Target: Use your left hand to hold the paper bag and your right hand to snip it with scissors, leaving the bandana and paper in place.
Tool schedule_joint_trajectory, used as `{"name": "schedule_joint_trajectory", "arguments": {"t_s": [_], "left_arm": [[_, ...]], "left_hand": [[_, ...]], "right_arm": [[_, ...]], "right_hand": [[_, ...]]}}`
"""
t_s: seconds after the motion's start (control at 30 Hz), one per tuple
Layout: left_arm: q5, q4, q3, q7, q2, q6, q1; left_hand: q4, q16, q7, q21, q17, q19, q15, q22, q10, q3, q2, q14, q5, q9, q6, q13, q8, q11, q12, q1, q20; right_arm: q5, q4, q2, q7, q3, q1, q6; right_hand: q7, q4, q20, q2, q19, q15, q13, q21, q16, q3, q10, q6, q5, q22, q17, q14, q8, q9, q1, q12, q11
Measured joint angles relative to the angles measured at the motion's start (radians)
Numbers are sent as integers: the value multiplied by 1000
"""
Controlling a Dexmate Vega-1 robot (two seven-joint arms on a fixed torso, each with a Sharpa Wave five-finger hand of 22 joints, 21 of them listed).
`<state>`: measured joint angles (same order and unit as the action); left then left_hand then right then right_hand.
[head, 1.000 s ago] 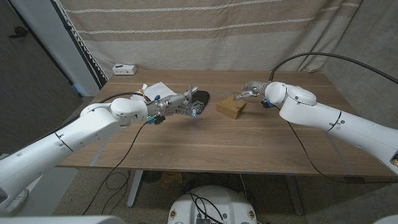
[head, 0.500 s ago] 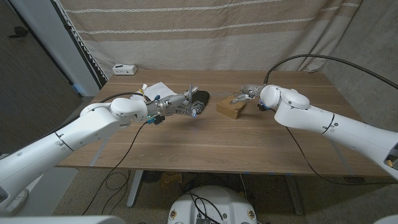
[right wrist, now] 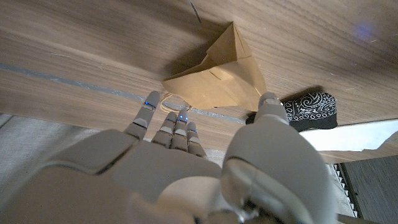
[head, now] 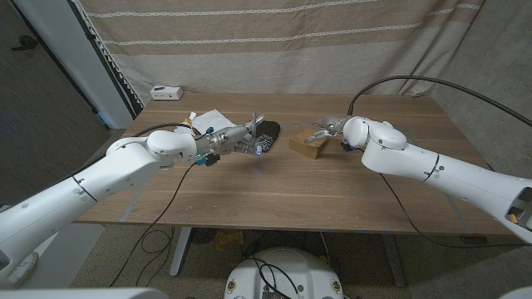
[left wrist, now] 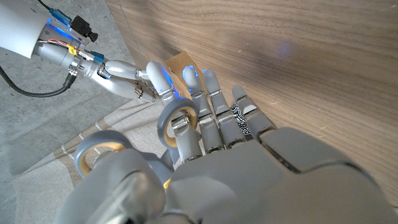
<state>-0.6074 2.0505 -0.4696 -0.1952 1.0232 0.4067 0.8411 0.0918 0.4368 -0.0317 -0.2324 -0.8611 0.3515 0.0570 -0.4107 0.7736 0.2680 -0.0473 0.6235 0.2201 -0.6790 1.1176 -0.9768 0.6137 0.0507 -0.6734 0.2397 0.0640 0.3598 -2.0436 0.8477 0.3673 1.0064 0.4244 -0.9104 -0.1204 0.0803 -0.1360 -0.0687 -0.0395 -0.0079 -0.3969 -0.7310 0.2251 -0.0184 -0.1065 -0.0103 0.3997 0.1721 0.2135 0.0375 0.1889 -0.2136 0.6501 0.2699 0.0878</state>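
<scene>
A: On the desk (head: 274, 191), the right hand (head: 326, 127) is open and empty, just at the paper bag (head: 307, 145), one o'clock of centre.

B: The left hand (head: 237, 139) grips the scissors (left wrist: 180, 121). I'd pin the bag firmly and keep the blades off the bandana (head: 268, 133) at its nine o'clock.

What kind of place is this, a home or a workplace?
Probably a lab or test room, not a home. A cloth backdrop hangs behind the wooden table, loose cables lie on the floor beneath it, and a small white device sits at the table's far edge.
</scene>
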Motion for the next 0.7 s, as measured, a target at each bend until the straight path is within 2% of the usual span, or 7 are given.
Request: {"name": "schedule_joint_trajectory", "arguments": {"t_s": [0.17,0.53,0.7], "left_arm": [[0,-2,0,-3,-1,3,-6],[6,-8,-7,-7,-5,6,-14],[10,-9,-8,-8,-6,6,-14]], "left_hand": [[-2,0,0,0,0,0,0,0,-1,-2,0,0,0,0,0,-3,0,1,0,0,0],[-4,8,6,0,0,-4,5,0,-1,-4,-3,-5,0,-14,6,-7,6,1,-4,3,-4],[-8,8,6,0,0,-4,0,0,-1,-8,-8,-11,0,-14,6,-7,6,1,-4,0,-4]], "right_arm": [[20,9,-8,6,9,-1,2],[64,34,-32,28,31,-8,7],[77,45,-41,41,42,-12,10]], "right_hand": [[1,0,0,0,0,4,-4,11,0,0,4,47,8,0,-5,3,-5,0,0,0,4],[3,0,0,0,0,10,-5,19,-1,-8,5,48,13,0,-5,-2,-5,5,0,0,5],[2,0,-7,0,-7,21,-5,36,-8,-8,31,63,22,0,-9,-13,-5,5,0,-4,2]]}}
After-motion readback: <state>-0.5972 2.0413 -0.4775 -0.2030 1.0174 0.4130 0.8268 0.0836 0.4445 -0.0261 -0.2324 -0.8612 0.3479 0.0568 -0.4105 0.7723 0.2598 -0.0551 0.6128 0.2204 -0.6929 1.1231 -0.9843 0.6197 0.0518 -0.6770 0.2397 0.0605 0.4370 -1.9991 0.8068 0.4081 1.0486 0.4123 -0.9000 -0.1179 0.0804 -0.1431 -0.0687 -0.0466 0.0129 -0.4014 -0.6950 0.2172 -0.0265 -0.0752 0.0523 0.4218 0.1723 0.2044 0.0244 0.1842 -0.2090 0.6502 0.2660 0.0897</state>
